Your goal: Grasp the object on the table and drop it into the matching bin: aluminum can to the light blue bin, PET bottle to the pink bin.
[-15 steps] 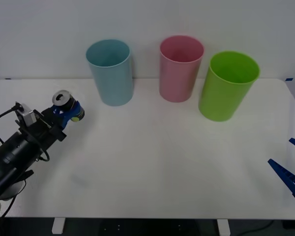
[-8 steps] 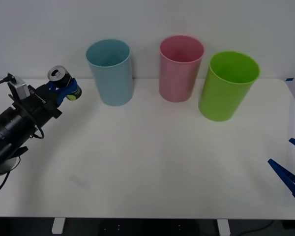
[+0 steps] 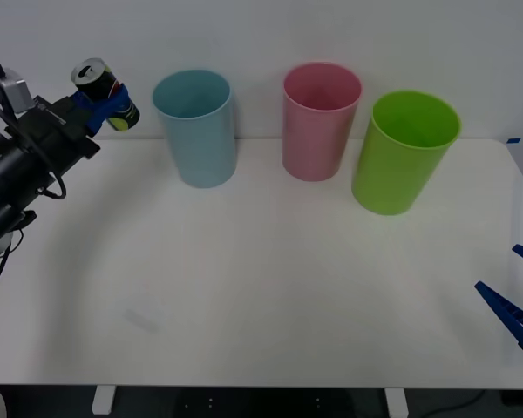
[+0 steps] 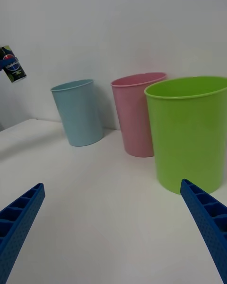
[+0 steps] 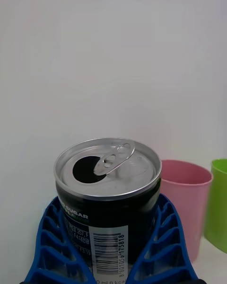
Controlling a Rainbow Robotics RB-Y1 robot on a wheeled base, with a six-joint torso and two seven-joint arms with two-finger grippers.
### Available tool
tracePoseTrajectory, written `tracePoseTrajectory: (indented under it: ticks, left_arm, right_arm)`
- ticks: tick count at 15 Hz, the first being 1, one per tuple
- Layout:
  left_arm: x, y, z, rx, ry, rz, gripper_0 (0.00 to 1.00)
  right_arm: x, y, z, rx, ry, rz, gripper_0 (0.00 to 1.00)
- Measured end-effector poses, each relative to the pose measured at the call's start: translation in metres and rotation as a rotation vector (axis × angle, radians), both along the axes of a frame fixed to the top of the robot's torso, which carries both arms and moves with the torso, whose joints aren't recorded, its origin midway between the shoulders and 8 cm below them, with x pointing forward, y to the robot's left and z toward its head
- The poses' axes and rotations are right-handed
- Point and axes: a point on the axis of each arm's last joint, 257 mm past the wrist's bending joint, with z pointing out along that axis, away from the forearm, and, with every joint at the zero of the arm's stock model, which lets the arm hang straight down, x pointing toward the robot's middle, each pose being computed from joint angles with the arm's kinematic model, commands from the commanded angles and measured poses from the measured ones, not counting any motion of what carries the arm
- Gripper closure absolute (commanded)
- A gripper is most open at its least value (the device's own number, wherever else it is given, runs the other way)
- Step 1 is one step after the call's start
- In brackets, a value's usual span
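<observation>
The table (image 3: 261, 287) bears the light blue bin (image 3: 196, 131); pink bin (image 3: 320, 122); green bin (image 3: 404, 154).

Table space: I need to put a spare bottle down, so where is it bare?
The table is bare across its whole front, from the left edge to the right hand. Crowded at the back: light blue bin, pink bin, lime green bin.

Left arm (image 3: 22, 157): black cylindrical segments, matte casing. Small grey-white box module (image 3: 9, 87) mounted on top near wrist. Thin black cable (image 3: 54, 185) looping along forearm and under it.
Left gripper (image 3: 100, 100): jaws blue plastic, ribbed, open lattice pattern of curved cells visible in left wrist view (image 5: 113, 260).
Right gripper (image 3: 514, 296): jaws blue, long, tapered to points, ribbed along outer edge, fine dotted texture on flat faces (image 4: 113, 227).
</observation>
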Motion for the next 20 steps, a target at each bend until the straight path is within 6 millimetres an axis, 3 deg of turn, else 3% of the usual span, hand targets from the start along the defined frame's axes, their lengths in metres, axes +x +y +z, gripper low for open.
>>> tracePoseTrajectory:
  ticks: [6, 20]
  left_arm:
    - [0.037, -0.013, 0.028, 0.027, 0.003, 0.071, 1.00]
    - [0.128, -0.067, 0.025, 0.145, 0.151, 0.089, 1.00]
  right_arm:
    - [0.000, 0.000, 0.000, 0.000, 0.000, 0.000, 0.00]
    - [0.000, 0.000, 0.000, 0.000, 0.000, 0.000, 0.00]
